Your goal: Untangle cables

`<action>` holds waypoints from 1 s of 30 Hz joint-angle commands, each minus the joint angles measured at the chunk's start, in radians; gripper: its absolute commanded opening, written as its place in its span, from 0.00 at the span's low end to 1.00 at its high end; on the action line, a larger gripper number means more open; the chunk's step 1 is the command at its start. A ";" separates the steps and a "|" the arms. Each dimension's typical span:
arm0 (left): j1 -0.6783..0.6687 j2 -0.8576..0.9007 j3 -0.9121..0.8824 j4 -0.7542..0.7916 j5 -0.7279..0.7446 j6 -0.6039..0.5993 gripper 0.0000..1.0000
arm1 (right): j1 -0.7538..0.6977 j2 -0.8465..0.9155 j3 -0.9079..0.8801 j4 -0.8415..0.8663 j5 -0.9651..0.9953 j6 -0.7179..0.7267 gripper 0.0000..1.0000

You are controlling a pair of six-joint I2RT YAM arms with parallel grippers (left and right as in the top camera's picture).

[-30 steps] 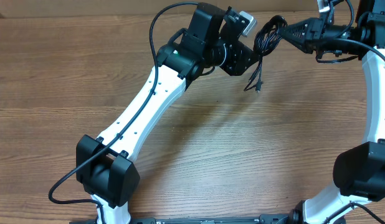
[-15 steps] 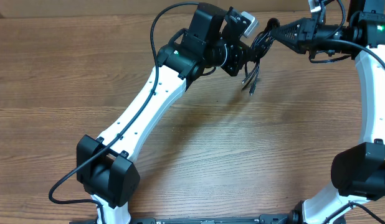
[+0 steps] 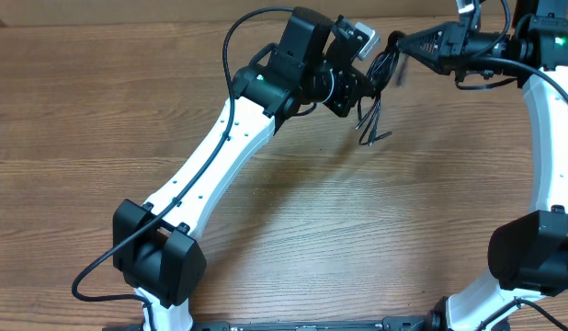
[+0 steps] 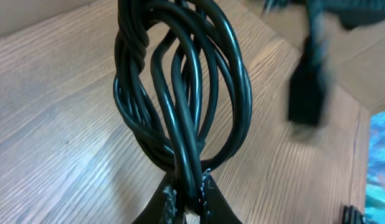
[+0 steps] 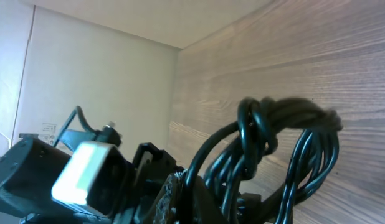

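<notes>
Black thin coiled cables (image 3: 380, 72) hang above wooden table (image 3: 82, 138), far right of centre. Pinching loops between tight fingers: left gripper (image 4: 187, 194). Clamped on bundle's right side: right gripper (image 3: 401, 43).

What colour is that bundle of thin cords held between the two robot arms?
Glossy black all over. The cables show best in the left wrist view.

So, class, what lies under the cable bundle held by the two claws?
Bare wooden table shows below the cables; their loose ends hang down. The left claw covers the strands it pinches.
</notes>
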 commanded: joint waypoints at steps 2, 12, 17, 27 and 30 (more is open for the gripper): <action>0.006 -0.024 -0.005 -0.028 -0.063 0.032 0.07 | -0.023 -0.038 0.031 0.014 -0.034 0.018 0.04; 0.046 -0.024 -0.005 -0.024 -0.054 0.031 0.12 | -0.080 -0.038 0.031 0.013 -0.008 0.016 0.04; 0.058 -0.024 -0.005 -0.011 -0.050 0.023 0.12 | -0.080 -0.038 0.031 0.007 -0.002 0.009 0.07; 0.058 -0.024 -0.005 0.028 -0.024 0.020 0.04 | -0.080 -0.038 0.031 0.006 0.031 0.005 0.59; 0.058 -0.024 -0.005 0.028 -0.024 0.019 0.04 | -0.080 -0.038 0.031 -0.019 0.161 0.001 1.00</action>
